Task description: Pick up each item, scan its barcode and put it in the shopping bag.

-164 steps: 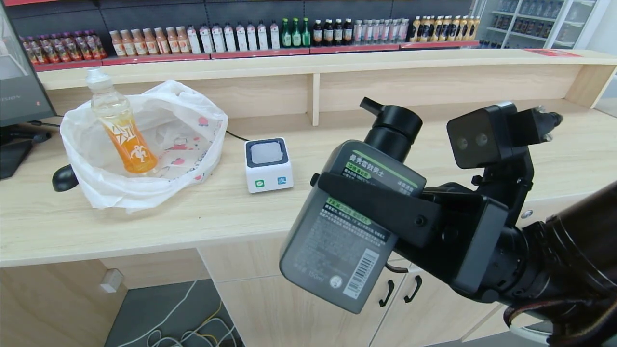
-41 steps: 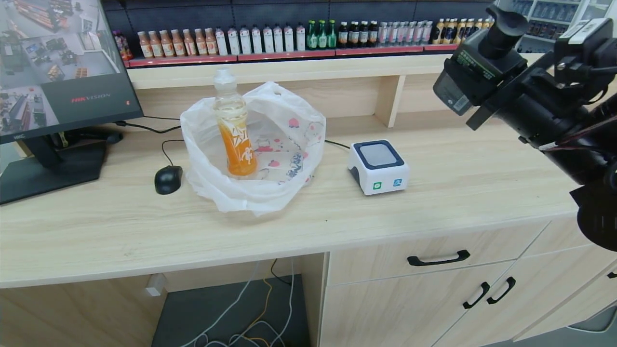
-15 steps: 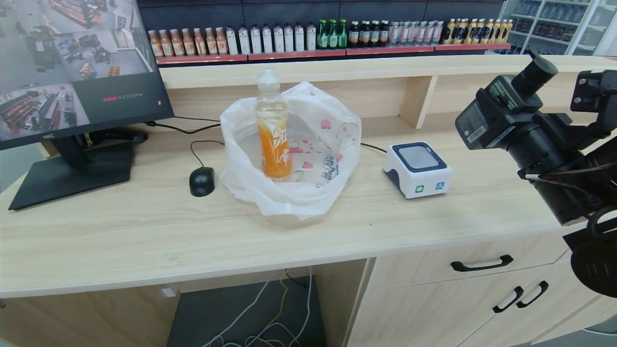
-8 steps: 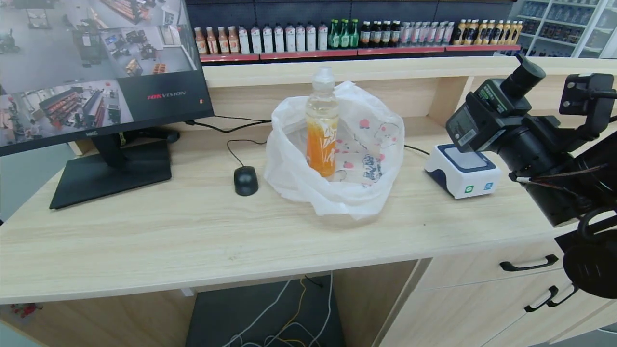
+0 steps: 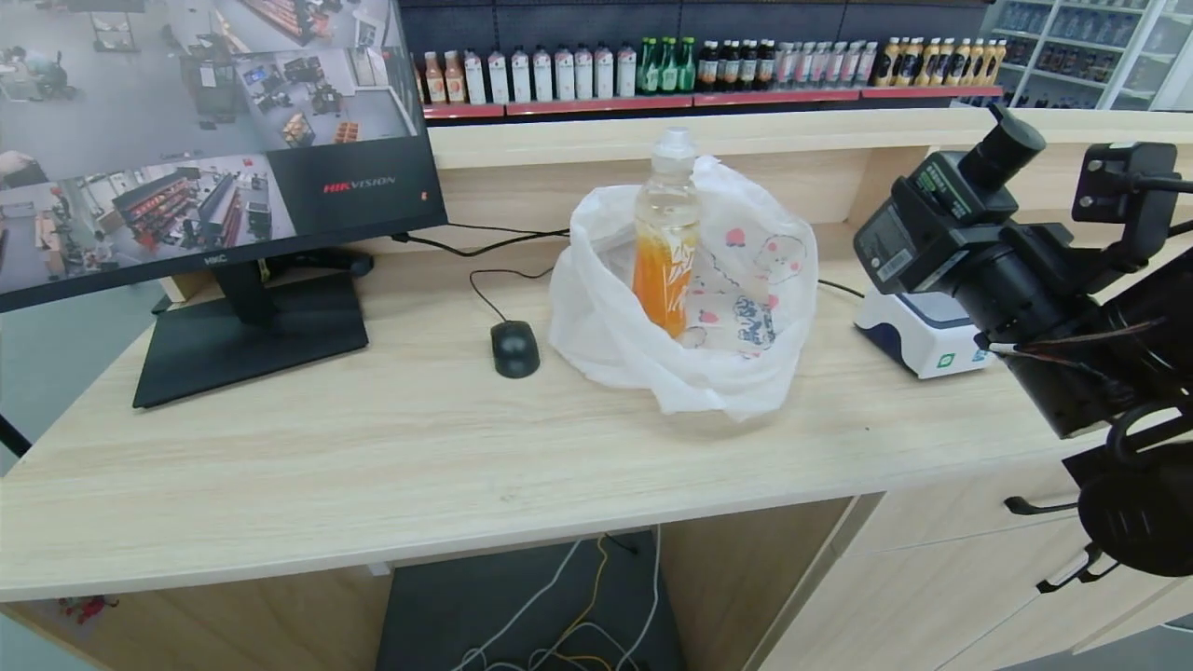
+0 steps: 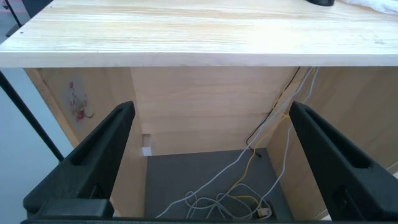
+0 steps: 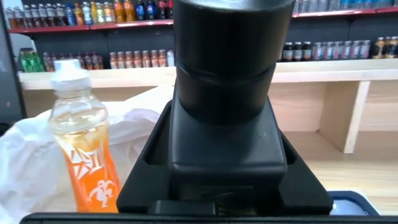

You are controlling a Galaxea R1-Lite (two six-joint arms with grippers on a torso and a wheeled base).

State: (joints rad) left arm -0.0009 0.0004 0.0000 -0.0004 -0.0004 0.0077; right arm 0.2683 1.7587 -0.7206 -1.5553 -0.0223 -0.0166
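Note:
My right gripper (image 5: 965, 256) is shut on a dark grey pump bottle (image 5: 932, 214) with a black cap, held tilted high above the counter. Its barcode label faces left and down. The same pump bottle (image 7: 224, 124) looms close in the right wrist view. A white shopping bag (image 5: 685, 289) stands open on the counter left of the scanner, with an orange drink bottle (image 5: 664, 242) upright inside it. That orange drink bottle (image 7: 81, 155) is also in the right wrist view. My left gripper (image 6: 211, 112) hangs open with nothing in it, out past the counter's front edge (image 6: 186, 59).
A monitor (image 5: 186, 149) on a black stand occupies the counter's left, and a black mouse (image 5: 514, 348) lies left of the bag. A raised wooden shelf (image 5: 746, 130) runs along the back. Cables (image 6: 236, 186) hang under the counter. Bare counter (image 5: 373, 457) stretches in front.
The head camera has turned, shifting the whole picture to the right. Relative to the scanner, my right gripper has carried the pump bottle leftward.

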